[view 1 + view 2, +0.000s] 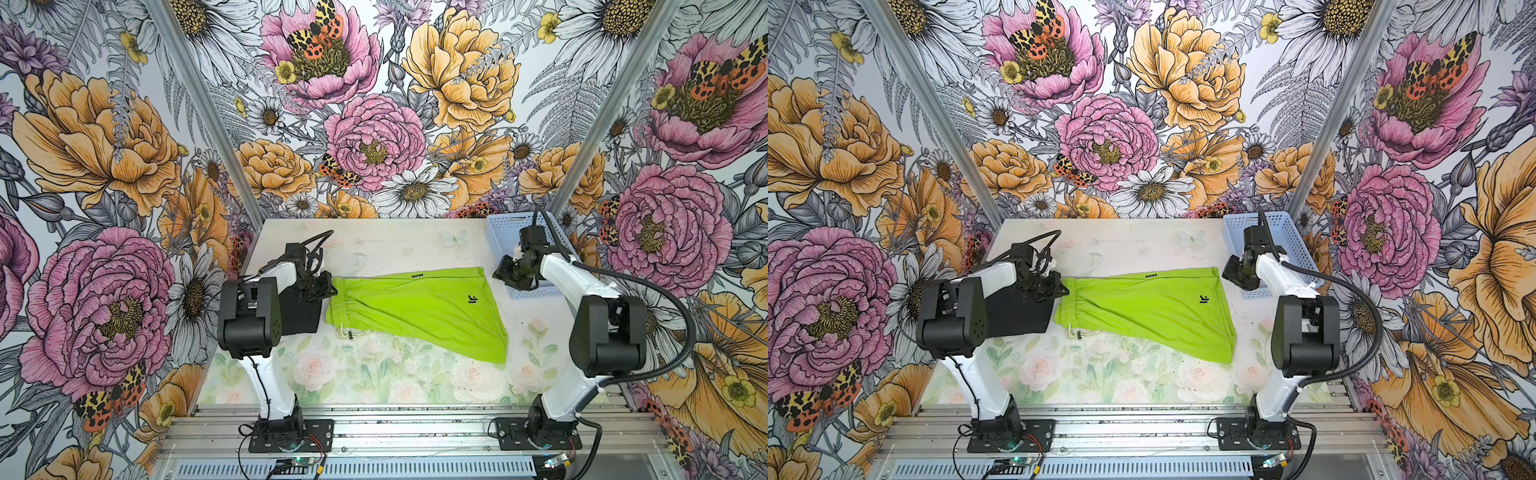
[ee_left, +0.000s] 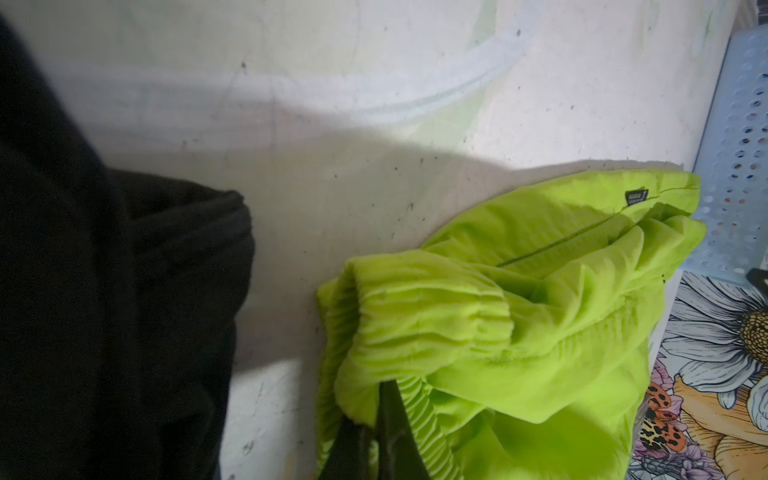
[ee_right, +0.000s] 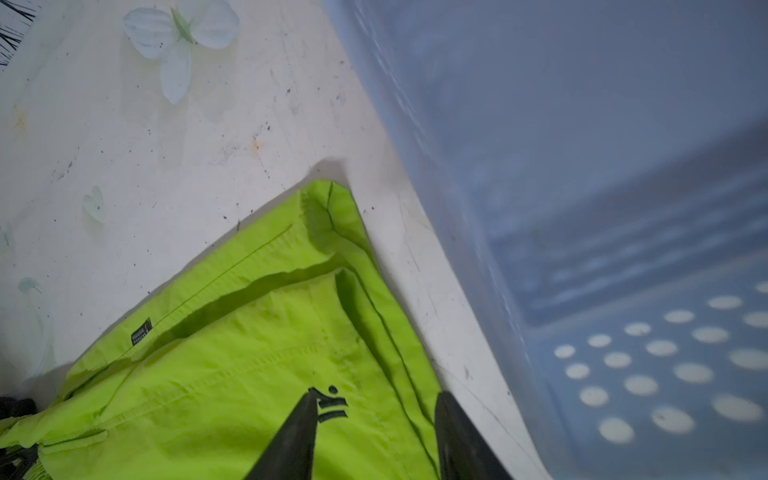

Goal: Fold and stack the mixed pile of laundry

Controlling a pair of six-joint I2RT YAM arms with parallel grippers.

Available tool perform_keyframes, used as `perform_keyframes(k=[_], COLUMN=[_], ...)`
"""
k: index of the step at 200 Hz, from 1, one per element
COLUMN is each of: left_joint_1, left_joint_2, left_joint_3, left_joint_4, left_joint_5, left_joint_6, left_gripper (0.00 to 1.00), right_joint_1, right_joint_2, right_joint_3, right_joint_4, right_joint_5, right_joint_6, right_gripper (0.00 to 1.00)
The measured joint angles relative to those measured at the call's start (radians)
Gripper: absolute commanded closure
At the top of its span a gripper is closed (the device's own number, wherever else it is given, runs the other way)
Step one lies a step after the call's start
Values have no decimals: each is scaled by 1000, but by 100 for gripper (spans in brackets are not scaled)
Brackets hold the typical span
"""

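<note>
The lime-green shorts (image 1: 415, 307) (image 1: 1142, 307) lie folded across the middle of the table, with the black logo facing up. My left gripper (image 1: 322, 289) (image 2: 380, 399) is shut on the gathered waistband at their left end (image 2: 415, 324). The black T-shirt (image 1: 299, 311) (image 2: 83, 291) lies as a folded block at the left, partly hidden under my left arm. My right gripper (image 1: 500, 272) (image 3: 376, 399) hangs open just above the shorts' right hem (image 3: 365, 291), beside the basket, with nothing between its fingers.
A light-blue perforated basket (image 1: 503, 232) (image 3: 582, 208) stands at the back right, close to my right gripper and the shorts' corner. The white drawstring (image 1: 345, 332) trails out from the waistband onto the flowered table (image 1: 395, 245). Floral walls enclose three sides.
</note>
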Motion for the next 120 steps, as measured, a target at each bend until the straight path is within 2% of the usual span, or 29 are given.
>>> perform_keyframes(k=[40, 120], left_joint_1=[0, 0], left_joint_2=[0, 6], left_joint_3=[0, 0], left_joint_4=[0, 1], left_joint_5=[0, 4], left_joint_6=[2, 3], left_gripper=[100, 100], right_joint_1=[29, 53], right_joint_2=[140, 185], right_joint_3=[77, 87], right_joint_4=[42, 51], right_joint_5=[-31, -42], right_joint_6=[-2, 6], right_gripper=[51, 75])
